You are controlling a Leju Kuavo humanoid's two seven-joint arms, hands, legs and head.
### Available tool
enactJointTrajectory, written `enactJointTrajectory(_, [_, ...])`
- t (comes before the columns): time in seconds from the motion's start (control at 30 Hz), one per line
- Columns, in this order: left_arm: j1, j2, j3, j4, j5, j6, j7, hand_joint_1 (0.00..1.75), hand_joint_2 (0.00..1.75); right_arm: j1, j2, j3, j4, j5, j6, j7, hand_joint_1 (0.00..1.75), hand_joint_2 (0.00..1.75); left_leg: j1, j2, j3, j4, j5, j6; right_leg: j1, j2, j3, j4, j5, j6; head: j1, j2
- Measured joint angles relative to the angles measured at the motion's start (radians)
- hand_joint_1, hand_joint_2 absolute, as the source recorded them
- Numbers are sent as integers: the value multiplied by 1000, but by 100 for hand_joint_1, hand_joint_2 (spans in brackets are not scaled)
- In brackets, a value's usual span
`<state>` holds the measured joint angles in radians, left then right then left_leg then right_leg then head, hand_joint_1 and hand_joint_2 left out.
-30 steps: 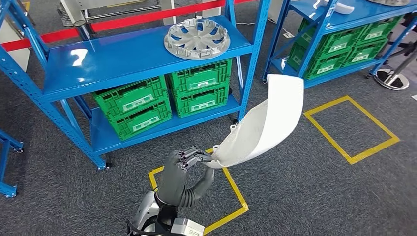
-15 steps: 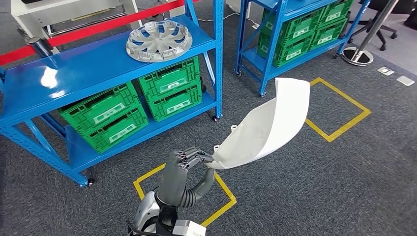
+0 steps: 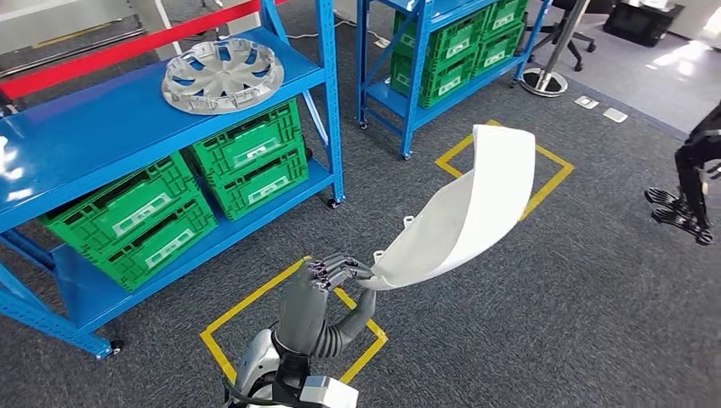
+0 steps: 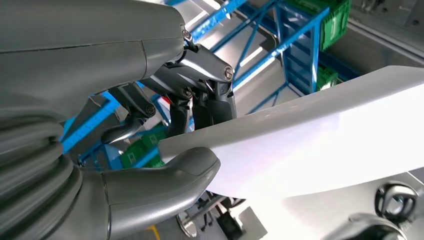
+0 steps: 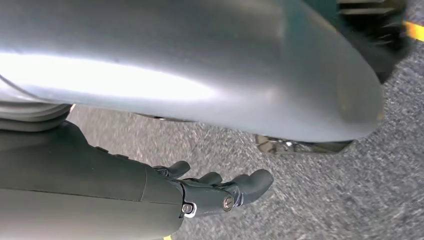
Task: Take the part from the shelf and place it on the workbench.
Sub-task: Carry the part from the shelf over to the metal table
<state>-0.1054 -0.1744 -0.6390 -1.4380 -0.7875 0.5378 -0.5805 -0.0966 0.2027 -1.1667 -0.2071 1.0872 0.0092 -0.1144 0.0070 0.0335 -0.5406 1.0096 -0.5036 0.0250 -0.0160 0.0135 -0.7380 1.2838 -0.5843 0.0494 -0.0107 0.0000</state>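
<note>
The part (image 3: pixel 463 212), a long curved white panel, is held in the air above the grey carpet (image 3: pixel 553 323), well apart from the shelf (image 3: pixel 102 127). We see the left hand (image 3: pixel 327 285) pinching its lower end; the panel arcs up and away from the hand to a squared upper end over a yellow floor marking (image 3: pixel 544 170). In the left wrist view the thumb (image 4: pixel 165 182) sits under the white edge and the dark fingers (image 4: pixel 207 95) press on top, so we mark that hand as clamped on the part. In the right wrist view the right hand (image 5: pixel 220 192) hangs over the carpet with nothing in it, fingers loosely extended and slightly apart; we read it as open.

On the blue shelf lies a silver wheel cover (image 3: pixel 223 75), with green crates (image 3: pixel 246 166) on the level below. A 2nd blue rack (image 3: pixel 408 76) with more green crates stands behind. Another yellow square (image 3: pixel 255 323) is taped on the carpet by the robot's arm.
</note>
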Motion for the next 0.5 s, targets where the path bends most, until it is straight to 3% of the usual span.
enactJointTrajectory(0.03, [0, 0, 0, 1, 0, -1, 0, 175, 175, 1, 0, 0, 0, 0, 0, -1, 0, 0, 0, 14, -1, 1, -1, 0, 0, -4, -1, 6, 7, 1, 0, 0])
enactJointTrajectory(0.07, [-1, 0, 0, 1, 0, -2, 0, 175, 175, 2, -1, 0, 0, 0, 0, -1, 0, 0, 0, 27, -1, 3, -3, -1, -1, -10, 20, -28, 30, 1, 1, 0])
enactJointTrajectory(0.13, [-3, -3, 0, 1, 0, -5, 1, 175, 175, 3, -2, 0, 0, 1, 0, 0, 0, 0, -2, 50, -1, 9, -8, -6, 1, -46, 97, -160, 84, -5, 1, 0])
enactJointTrajectory(0.2, [-5, -6, 0, 0, 0, -8, 1, 175, 175, 0, -3, 0, 0, 1, 0, 0, 0, 0, -7, 66, 0, 15, -15, -17, 6, -78, 140, -243, 106, -16, 1, 0])
enactJointTrajectory(0.23, [-6, -7, 0, 0, 0, -9, 2, 175, 175, -1, -3, 0, 0, 1, 0, 0, 0, 0, -10, 73, 2, 16, -17, -22, 9, -81, 141, -250, 104, -23, 1, 0])
enactJointTrajectory(0.3, [-9, -9, 0, -1, 1, -9, 2, 175, 175, 0, -3, 0, 0, 3, 0, 0, 0, 0, -9, 83, 6, 14, -19, -34, 7, -61, 137, -254, 109, -33, 0, 0])
enactJointTrajectory(0.33, [-11, -10, 0, -1, 1, -10, 2, 175, 175, 2, -3, 0, 0, 4, -1, 0, 0, 0, -7, 69, 5, 20, -26, -40, 5, -51, 137, -256, 112, -39, -1, 0])
enactJointTrajectory(0.4, [-13, -11, 0, -2, 1, -10, 2, 175, 175, 1, -3, 0, 0, 7, -2, 1, 0, 0, -2, 15, -19, 82, -69, -51, -1, -30, 136, -260, 118, -49, -3, 0])
enactJointTrajectory(0.43, [-13, -9, 0, -1, 2, -10, 2, 175, 175, 0, -3, 0, 0, 8, -3, 1, 0, 0, -1, -10, -45, 143, -103, -54, -1, -18, 134, -260, 119, -52, -5, 0])
enactJointTrajectory(0.5, [-11, -6, 0, 0, 2, -10, 3, 175, 175, -1, -4, 0, 0, 9, -3, 1, 0, 0, 0, -26, -102, 264, -153, -57, 0, 9, 131, -258, 120, -55, -7, 0])
